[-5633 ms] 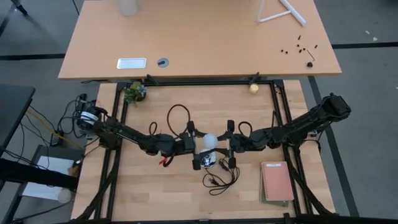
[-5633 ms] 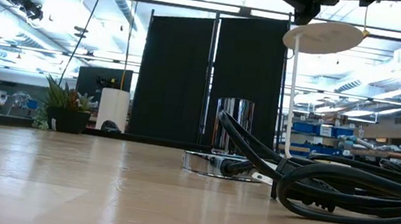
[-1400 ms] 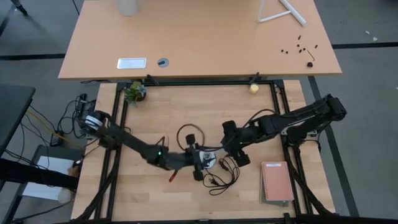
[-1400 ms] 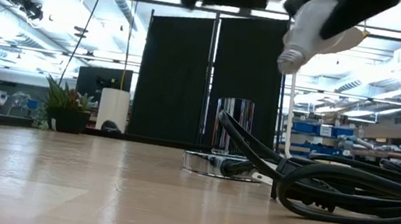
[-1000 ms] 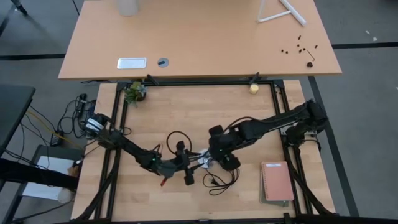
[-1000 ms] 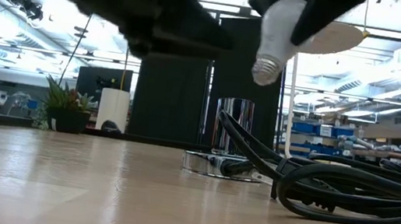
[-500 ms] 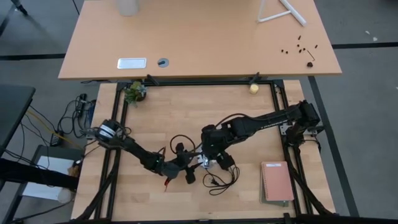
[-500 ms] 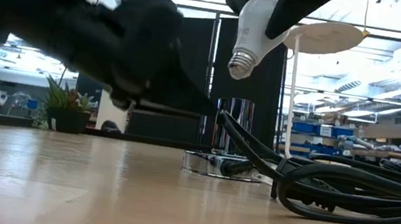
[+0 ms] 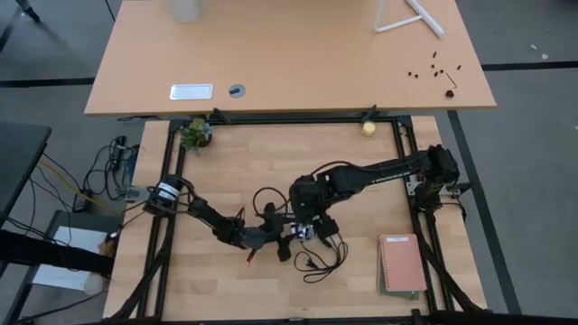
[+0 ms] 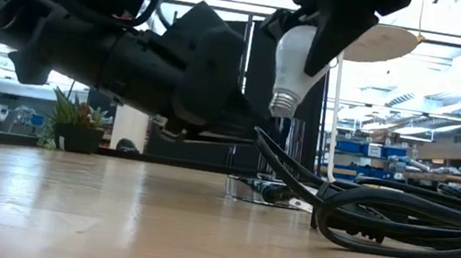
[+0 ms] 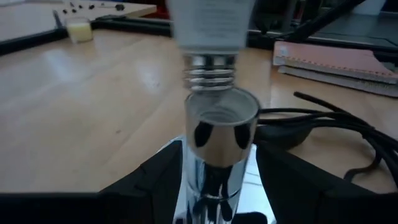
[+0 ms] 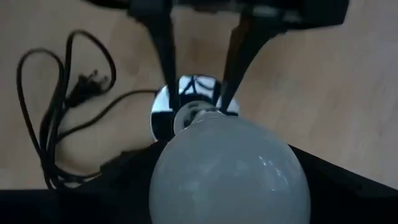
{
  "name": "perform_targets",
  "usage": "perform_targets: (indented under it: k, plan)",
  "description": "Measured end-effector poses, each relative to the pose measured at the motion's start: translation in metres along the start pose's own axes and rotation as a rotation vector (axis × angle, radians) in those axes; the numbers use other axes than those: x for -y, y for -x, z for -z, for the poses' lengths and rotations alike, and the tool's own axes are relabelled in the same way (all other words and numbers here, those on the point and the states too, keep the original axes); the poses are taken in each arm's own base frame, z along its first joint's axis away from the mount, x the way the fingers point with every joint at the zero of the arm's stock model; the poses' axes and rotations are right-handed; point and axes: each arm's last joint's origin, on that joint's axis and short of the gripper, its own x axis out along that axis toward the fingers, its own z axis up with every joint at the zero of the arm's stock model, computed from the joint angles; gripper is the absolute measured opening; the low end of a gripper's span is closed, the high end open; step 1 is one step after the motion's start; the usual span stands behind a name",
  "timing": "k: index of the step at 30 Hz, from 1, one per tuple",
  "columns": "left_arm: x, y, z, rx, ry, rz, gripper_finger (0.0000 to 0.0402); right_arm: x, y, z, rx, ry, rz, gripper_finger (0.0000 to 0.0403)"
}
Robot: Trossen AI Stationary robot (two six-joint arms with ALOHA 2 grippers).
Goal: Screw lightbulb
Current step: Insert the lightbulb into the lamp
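Observation:
The lightbulb (image 11: pixel 211 25) hangs upright, its screw base (image 10: pixel 282 102) pointing down. It is right over the mouth of the chrome socket tube (image 11: pixel 221 134). My right gripper (image 12: pixel 227 186) is above it, shut on its white globe (image 12: pixel 227 168). My left gripper (image 9: pixel 275 236) reaches in low from the table's left, shut on the socket tube. The socket's round foot (image 10: pixel 271 192) rests flat on the table. In the high view the right gripper (image 9: pixel 307 212) hides the bulb. My left gripper pinches the chrome socket tube (image 11: pixel 219 155) between its two fingers (image 11: pixel 158 171), high on the tube. The fingers come in nearly level from the table's left. The socket stands upright on its foot. My right gripper pinches the globe's widest part (image 12: pixel 168 180) between its two fingers, from above, pointing down. The bulb hangs upright below the fingers, clear of the table. Whether its base touches the socket's rim I cannot tell.
A coiled black cord (image 9: pixel 316 257) with its plug lies just near of the socket, and loops lie beside it (image 10: pixel 399 216). A pink notebook (image 9: pixel 402 264) lies at the near right. A small plant (image 9: pixel 195 134) and a yellowish ball (image 9: pixel 368 128) sit at the far edge.
My right gripper has carried the bulb toward the table's left and down, to above the socket. The bulb has turned from slanted to upright, base down. My left arm has sunk lower at the socket.

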Motion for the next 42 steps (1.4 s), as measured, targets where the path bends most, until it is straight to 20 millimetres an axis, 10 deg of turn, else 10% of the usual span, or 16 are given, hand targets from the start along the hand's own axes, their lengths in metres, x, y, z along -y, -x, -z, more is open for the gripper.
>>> perform_targets:
  k: [42]
  plan:
    - [-0.02, -0.035, -0.009, 0.013, -0.1, -0.023, 0.0189, 0.007, -0.006, 0.001, -0.027, -0.011, 0.049, 0.0293]
